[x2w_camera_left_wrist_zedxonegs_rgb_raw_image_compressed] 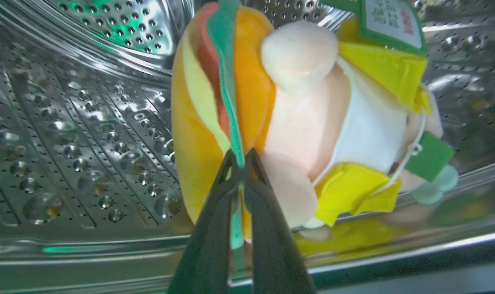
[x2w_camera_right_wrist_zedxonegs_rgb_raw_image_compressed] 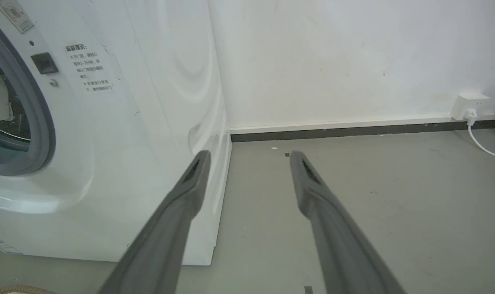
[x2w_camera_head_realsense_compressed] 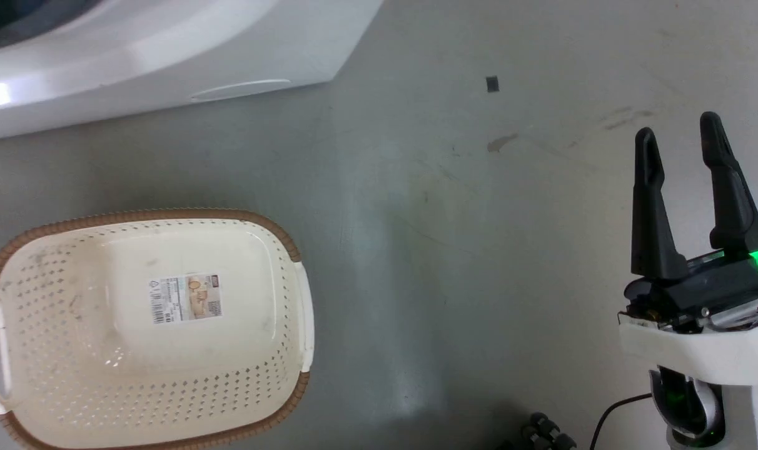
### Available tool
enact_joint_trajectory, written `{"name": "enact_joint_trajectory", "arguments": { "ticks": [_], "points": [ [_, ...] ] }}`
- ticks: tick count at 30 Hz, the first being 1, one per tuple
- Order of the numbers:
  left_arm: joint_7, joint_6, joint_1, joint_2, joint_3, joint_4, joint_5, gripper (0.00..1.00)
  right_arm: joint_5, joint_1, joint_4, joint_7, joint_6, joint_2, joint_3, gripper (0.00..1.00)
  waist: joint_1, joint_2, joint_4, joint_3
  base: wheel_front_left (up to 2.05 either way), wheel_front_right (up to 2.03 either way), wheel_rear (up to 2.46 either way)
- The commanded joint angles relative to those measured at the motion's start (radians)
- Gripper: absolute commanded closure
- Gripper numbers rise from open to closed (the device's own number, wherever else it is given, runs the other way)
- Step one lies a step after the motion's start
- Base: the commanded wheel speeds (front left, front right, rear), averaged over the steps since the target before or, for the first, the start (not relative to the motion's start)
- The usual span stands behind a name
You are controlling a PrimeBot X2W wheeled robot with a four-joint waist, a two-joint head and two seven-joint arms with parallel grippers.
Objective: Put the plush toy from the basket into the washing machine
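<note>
left gripper (x2w_camera_left_wrist_zedxonegs_rgb_raw_image_compressed: 242, 154) jaws pinch the plush toy (x2w_camera_left_wrist_zedxonegs_rgb_raw_image_compressed: 304, 114) inside the washing machine (x2w_camera_left_wrist_zedxonegs_rgb_raw_image_compressed: 88, 122); right gripper (x2w_camera_head_realsense_compressed: 677, 125) jaws spread above the floor (x2w_camera_head_realsense_compressed: 416, 250), well apart from the basket (x2w_camera_head_realsense_compressed: 166, 214).

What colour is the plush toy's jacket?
The jacket on the plush toy is bright yellow; the left wrist view shows it best.

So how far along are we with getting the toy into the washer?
Done: the basket holds just its paper label, so the plush toy is out. In hand: the left gripper is shut on the toy's green stripe, inside the steel drum of the washing machine. Left: release and withdraw. The right gripper hangs open over the floor.
</note>
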Motion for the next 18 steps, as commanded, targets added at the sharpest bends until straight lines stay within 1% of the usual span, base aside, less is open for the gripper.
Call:
{"name": "enact_joint_trajectory", "arguments": {
  "ticks": [1,4,8,11,12,13,14,18],
  "points": [
    [0.008,-0.002,-0.032,0.01,-0.006,0.014,0.005,1.0,0.006,-0.018,-0.006,-0.004,0.001,0.0,0.002,0.0,-0.0002,0.0,-0.02,0.021,0.0,0.0,0.0],
    [0.05,-0.007,-0.077,0.018,-0.022,0.067,0.004,1.0,0.011,-0.023,-0.008,-0.004,0.001,0.0,0.003,0.0,-0.0002,0.0,-0.026,0.033,0.0,0.0,0.0],
    [0.098,-0.016,-0.109,0.026,-0.07,0.114,0.009,1.0,0.013,-0.024,-0.008,-0.004,0.001,0.0,-0.001,0.0,-0.0002,0.0,-0.026,0.04,0.0,0.0,0.0],
    [0.094,-0.019,-0.119,0.022,-0.092,0.136,0.0,1.0,0.011,-0.029,-0.005,-0.004,0.001,0.0,-0.005,0.0,-0.0002,0.0,-0.02,0.041,0.0,0.0,0.0],
    [0.085,-0.02,-0.12,0.019,-0.097,0.143,-0.003,0.85,0.01,-0.031,-0.004,-0.004,0.001,0.0,-0.006,0.0,-0.0002,0.0,-0.017,0.039,0.0,0.0,0.0],
    [0.071,-0.02,-0.118,0.018,-0.104,0.149,-0.004,0.14,0.008,-0.033,-0.003,-0.004,0.001,0.0,-0.006,0.0,-0.0002,0.0,-0.013,0.035,0.0,0.0,0.0],
    [0.059,-0.02,-0.115,0.015,-0.109,0.157,-0.006,0.0,0.005,-0.034,-0.001,-0.004,0.001,0.0,-0.007,0.0,-0.0002,0.0,-0.009,0.03,0.0,0.0,0.0],
    [-0.006,-0.021,-0.093,0.001,-0.12,0.191,-0.019,0.0,-0.01,-0.034,0.008,-0.004,0.001,0.0,-0.013,0.0,-0.0002,0.0,0.009,-0.006,0.0,0.0,0.0]
  ]
}}
